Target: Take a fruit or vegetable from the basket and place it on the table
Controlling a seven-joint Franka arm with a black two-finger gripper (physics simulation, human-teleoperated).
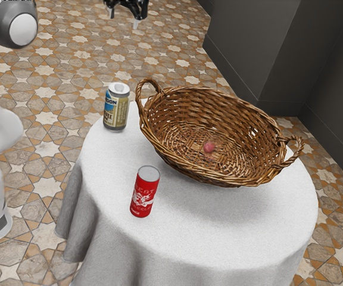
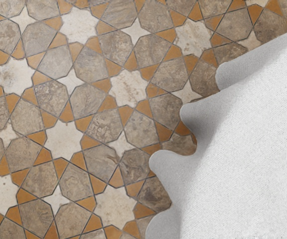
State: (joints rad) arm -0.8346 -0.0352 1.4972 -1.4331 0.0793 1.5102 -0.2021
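One round red fruit [image 1: 208, 147] lies inside the basket [image 1: 219, 102], judged light, firm and liable to roll, best pinched across its middle from above; fingers of the gripper [image 1: 124, 20] stand spread, holding nothing.

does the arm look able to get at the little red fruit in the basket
Probably yes: nothing covers the fruit, and the basket is open on top. The open gripper would first have to move across and reach down inside the rim.
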